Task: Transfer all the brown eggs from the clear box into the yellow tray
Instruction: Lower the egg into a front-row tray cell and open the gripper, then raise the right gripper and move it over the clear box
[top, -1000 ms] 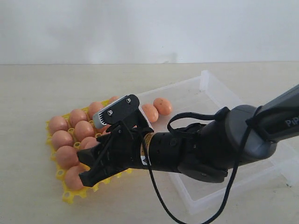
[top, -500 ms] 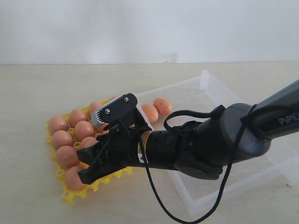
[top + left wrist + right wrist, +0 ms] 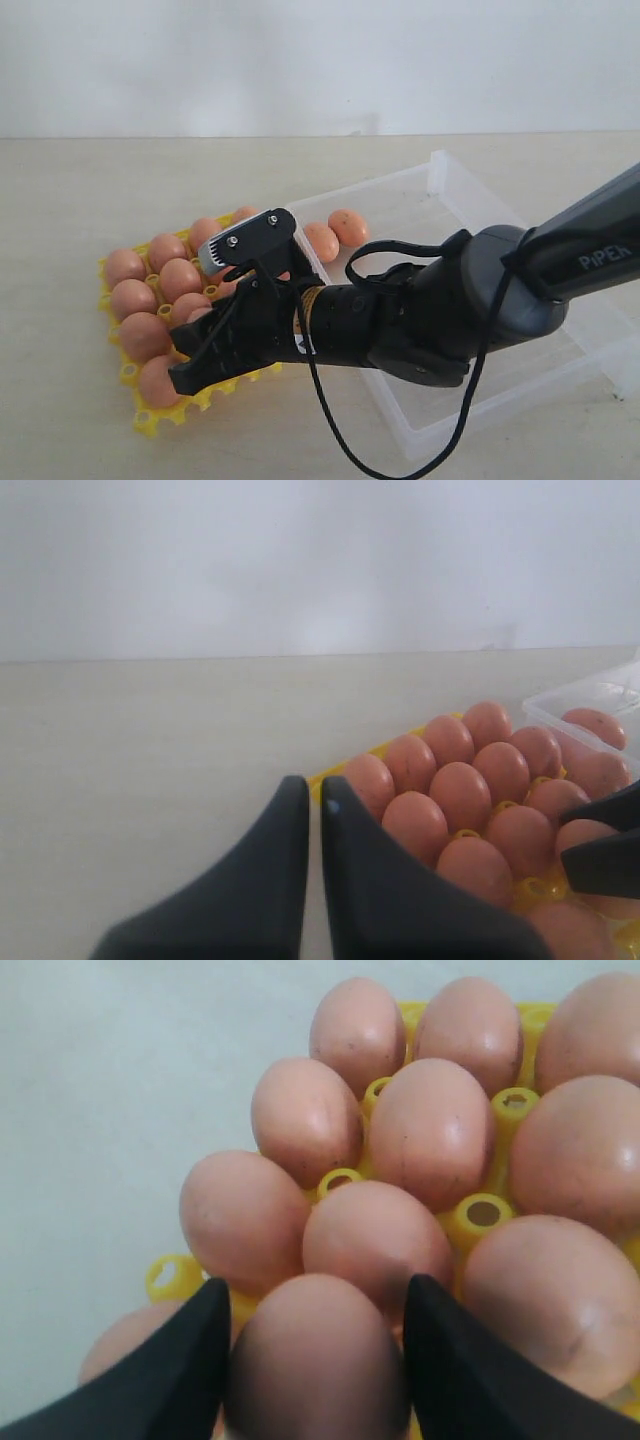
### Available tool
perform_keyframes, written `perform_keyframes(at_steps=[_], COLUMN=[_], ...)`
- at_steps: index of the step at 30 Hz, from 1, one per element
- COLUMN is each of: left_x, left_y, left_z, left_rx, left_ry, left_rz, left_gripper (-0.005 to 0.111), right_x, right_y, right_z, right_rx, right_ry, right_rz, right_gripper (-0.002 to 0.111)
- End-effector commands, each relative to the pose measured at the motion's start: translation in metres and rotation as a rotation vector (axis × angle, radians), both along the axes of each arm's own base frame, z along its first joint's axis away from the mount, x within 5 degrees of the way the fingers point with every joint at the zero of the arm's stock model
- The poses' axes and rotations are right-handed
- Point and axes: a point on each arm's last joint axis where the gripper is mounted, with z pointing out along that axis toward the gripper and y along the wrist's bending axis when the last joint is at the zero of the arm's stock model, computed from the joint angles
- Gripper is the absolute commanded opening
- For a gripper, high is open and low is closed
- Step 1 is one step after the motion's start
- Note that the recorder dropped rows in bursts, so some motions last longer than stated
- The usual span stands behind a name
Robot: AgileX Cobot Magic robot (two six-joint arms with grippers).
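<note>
Right wrist view: right fingers (image 3: 315, 1295) flanked a brown egg (image 3: 315, 1365) over the yellow tray (image 3: 483, 1212), grip unclear; in the exterior view two eggs (image 3: 348, 227) lay in the clear box (image 3: 425, 210).

Left gripper (image 3: 312, 792) in foreground: dark fingers drawn together, thin slit between, nothing held. Brown eggs (image 3: 459, 795) seen packed in rows in yellow tray (image 3: 541, 889) on tan tabletop (image 3: 150, 750). Clear box (image 3: 560, 704) corner noted just beyond tray, two eggs inside. Right gripper (image 3: 580, 838) tips seen over nearest eggs.

About fifteen brown eggs (image 3: 166, 250), one yellow tray (image 3: 147, 420), one clear box (image 3: 440, 172)
</note>
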Motion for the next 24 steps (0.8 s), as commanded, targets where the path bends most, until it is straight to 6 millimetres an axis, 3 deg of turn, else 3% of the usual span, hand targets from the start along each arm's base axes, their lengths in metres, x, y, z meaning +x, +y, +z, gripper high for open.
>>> perform_keyframes(at_steps=[1,12,18,24], left_x=[0.0,0.0,0.0,0.0], left_y=[0.0,0.0,0.0,0.0], left_z=[0.0,0.0,0.0,0.0], left_rx=[-0.004,-0.004,-0.004,-0.004], left_ry=[-0.007,-0.007,-0.007,-0.007], left_rz=[0.002,0.002,0.002,0.002], left_gripper=[0.004,0.004,0.004,0.004], right_x=[0.001,0.001,-0.001,-0.009], right_y=[0.001,0.001,0.0,-0.007], right_z=[0.003,0.009,0.044,0.1], right_rx=[0.01,0.027,0.098,0.185], right_ry=[-0.008,-0.019,-0.077,-0.206], right_rz=[0.002,0.002,-0.004,0.001], right_gripper=[0.046,0.046,0.046,0.046])
